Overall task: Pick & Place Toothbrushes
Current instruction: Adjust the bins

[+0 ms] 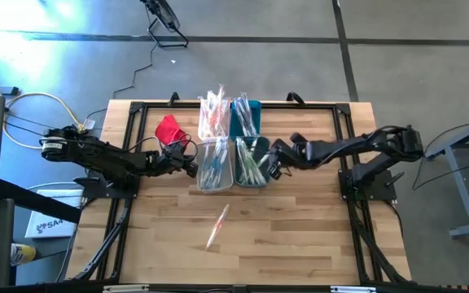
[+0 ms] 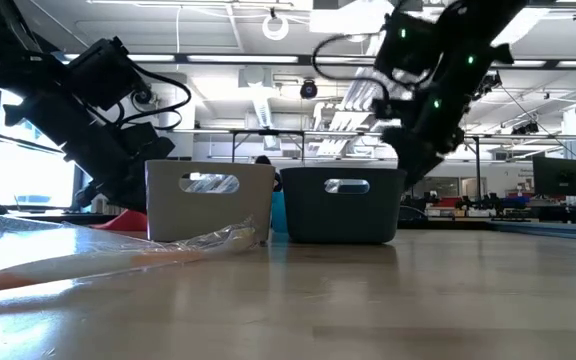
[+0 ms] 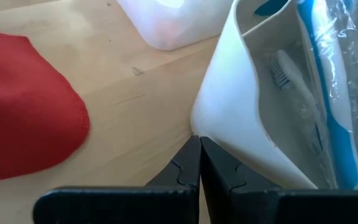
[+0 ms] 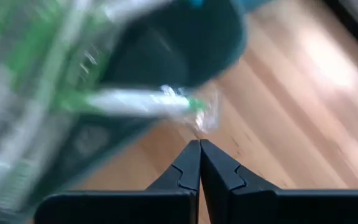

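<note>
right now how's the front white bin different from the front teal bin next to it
The front white bin is pale and sits beside the left gripper; the front teal bin is dark and sits beside the right gripper. The white one holds mainly blue-handled toothbrushes, the teal one mainly green. Both are small rectangular bins with handle cutouts, standing upright side by side.

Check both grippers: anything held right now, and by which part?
A green-and-white toothbrush is held by the end of its wrapper. Left gripper is shut and empty beside the white bin; right gripper is shut on the toothbrush's wrapper by the teal bin.
</note>
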Motion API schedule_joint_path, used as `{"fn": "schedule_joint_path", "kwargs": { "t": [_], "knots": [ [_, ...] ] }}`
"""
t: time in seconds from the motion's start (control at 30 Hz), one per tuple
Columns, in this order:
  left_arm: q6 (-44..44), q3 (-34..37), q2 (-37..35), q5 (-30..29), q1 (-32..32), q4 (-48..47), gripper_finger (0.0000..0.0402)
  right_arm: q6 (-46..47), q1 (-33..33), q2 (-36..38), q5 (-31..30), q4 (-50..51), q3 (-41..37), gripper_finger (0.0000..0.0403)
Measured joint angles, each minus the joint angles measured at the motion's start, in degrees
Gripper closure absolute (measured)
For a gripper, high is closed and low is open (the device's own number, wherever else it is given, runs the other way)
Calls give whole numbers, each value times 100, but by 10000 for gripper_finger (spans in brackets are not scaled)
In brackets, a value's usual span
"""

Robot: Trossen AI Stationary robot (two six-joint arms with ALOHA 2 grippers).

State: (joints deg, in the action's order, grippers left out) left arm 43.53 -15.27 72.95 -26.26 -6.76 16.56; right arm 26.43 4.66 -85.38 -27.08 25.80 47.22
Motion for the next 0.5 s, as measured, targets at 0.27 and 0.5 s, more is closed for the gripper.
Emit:
{"fn": "schedule_joint_path", "kwargs": {
  "t": [0.27,0.5],
  "knots": [
    [0,0,0,-2,0,-9,398,-267,786,-7,728,-553,-465,401],
    [20,0,0,23,-1,-2,398,-421,943,-33,1843,-1727,-553,401]
  ]
}}
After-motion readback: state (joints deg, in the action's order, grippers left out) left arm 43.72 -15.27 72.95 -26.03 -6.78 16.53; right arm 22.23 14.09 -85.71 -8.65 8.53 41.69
